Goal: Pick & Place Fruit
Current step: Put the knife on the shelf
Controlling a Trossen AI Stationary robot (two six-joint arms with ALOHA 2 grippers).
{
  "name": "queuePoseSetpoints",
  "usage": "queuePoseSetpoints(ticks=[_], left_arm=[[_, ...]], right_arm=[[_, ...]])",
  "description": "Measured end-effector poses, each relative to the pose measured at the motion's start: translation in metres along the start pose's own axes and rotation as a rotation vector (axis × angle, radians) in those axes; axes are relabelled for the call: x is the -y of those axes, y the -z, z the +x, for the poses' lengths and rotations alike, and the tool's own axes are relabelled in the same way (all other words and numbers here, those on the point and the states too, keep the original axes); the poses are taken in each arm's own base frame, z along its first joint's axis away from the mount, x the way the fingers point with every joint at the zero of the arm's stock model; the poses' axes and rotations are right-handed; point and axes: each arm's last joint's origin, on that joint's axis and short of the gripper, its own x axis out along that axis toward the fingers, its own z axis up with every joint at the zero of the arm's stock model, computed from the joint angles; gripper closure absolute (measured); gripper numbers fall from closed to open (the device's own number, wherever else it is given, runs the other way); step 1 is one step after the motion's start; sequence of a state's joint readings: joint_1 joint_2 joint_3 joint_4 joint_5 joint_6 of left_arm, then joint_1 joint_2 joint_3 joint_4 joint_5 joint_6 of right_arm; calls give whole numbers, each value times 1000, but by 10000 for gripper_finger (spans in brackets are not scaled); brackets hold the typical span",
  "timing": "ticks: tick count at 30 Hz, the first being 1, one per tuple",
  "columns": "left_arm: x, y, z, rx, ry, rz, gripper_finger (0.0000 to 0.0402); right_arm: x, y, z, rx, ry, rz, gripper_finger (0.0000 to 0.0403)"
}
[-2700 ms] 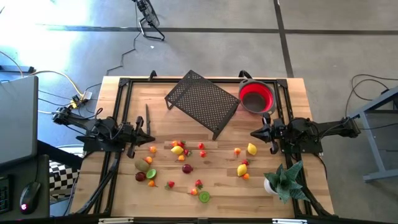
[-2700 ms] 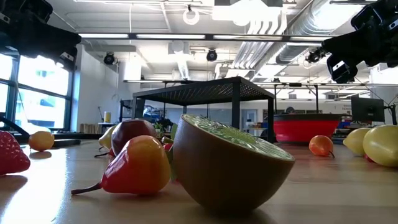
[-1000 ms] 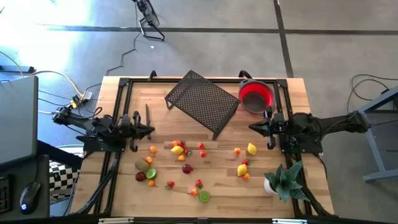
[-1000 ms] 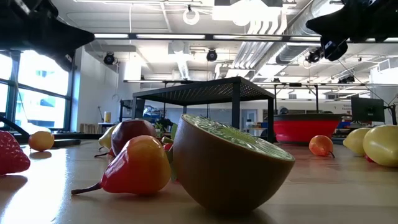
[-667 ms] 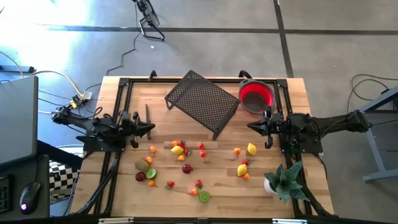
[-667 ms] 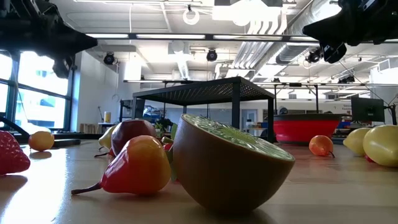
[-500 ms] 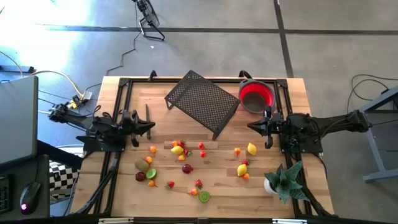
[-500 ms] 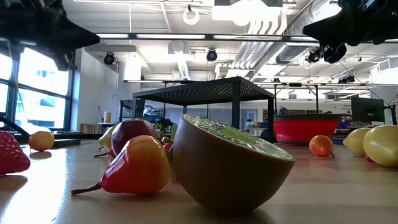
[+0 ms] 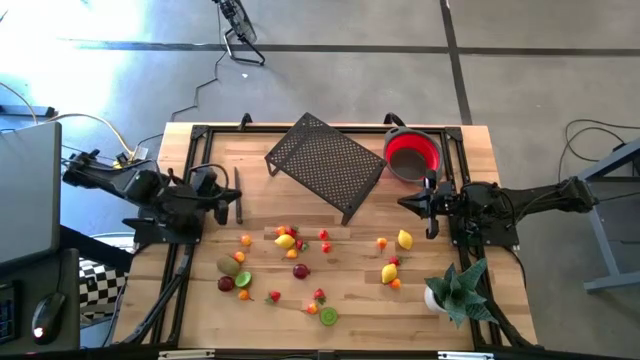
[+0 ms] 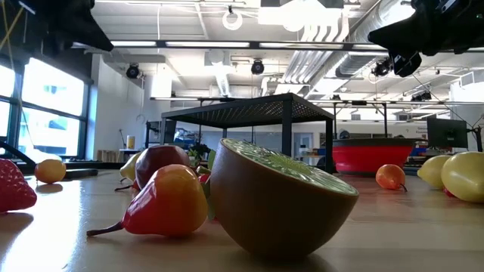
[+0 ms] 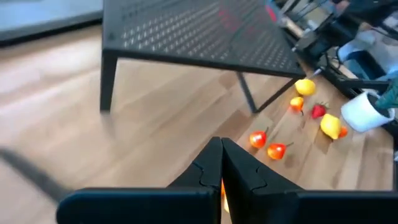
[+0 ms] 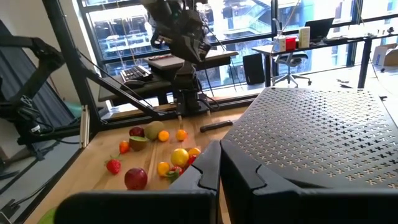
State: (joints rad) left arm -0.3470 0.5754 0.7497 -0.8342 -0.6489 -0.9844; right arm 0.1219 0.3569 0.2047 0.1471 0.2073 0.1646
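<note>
Wooden worktop point(image 9: 330, 290): fruit point(image 9: 286, 240) scattered between both empty claws; left claw point(image 9: 236, 204) closed, right claw point(image 9: 405, 204) closed, red bowl point(image 9: 413, 155) just beside it.

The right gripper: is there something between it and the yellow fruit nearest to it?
Nothing visible. The right gripper, shut, hangs beside the red bowl; the yellow fruit lies on open wood just nearer the table's front, the black mesh rack off to the side.

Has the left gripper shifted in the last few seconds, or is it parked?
Yes. In the high view the left gripper, shut and empty, has swung toward the black mesh rack, away from the fruit it pointed over before.
</note>
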Motion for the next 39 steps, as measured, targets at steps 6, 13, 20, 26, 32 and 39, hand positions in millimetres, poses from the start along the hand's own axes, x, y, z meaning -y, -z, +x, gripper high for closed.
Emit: queuePoseSetpoints(ticks=[6, 13, 20, 26, 32, 39], left_arm=[[15, -16, -10, -139, -68, -91, 402], [19, -23, -18, -276, -206, -197, 402], [15, -22, -23, -359, -318, -249, 402], [10, -20, -24, -380, -377, -162, 402], [13, -21, -22, -367, -345, -166, 402], [15, -19, -20, -384, -351, -80, 388]], right_arm=[[0, 0, 0, 0, 0, 0, 400], [1, 3, 0, -32, 5, -6, 400], [1, 8, 0, -86, 17, 34, 400], [1, 8, 0, -85, 16, 34, 400], [1, 8, 0, -84, 16, 33, 400], [1, 7, 0, -73, 14, 34, 400]])
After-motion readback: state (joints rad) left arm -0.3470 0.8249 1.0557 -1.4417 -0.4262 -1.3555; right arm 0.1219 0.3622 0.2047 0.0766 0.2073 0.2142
